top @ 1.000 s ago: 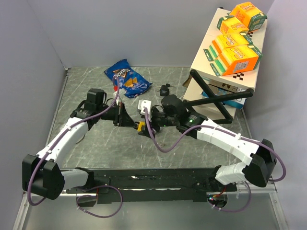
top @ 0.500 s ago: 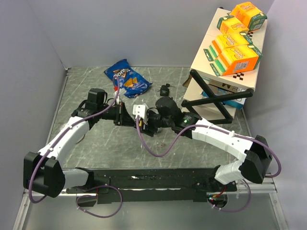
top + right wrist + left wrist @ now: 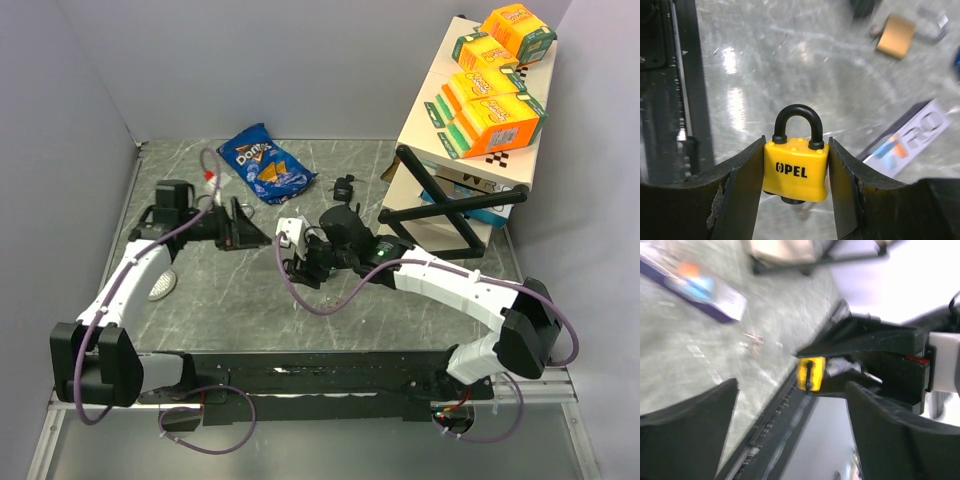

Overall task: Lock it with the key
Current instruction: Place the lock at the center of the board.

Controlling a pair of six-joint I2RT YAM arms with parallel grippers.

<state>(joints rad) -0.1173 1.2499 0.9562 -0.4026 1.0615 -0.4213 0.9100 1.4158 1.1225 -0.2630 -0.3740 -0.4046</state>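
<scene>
While the right gripper (image 3: 797, 142) is pinching a yellow padlock (image 3: 796, 169) between its two dark fingers (image 3: 740, 185), the lock is sitting upright in that grip, held clear of the grey table (image 3: 790, 60). The lock's body, lettered OPEL, is filling the gap between the fingertips and touching both. Its black shackle (image 3: 796, 122) is arching up past them, with both legs set into the body. A small dark piece is showing under the lock's base; whether it is the key cannot be told. The left gripper (image 3: 790, 390) is standing with its jaws spread wide, holding nothing, and is facing the padlock from nearby without touching it. Seen from above, the two grippers are facing each other near the table's middle, with a blue chip bag (image 3: 265, 163) lying behind them. A brass padlock (image 3: 896, 42) is lying on the table beyond the yellow one.
</scene>
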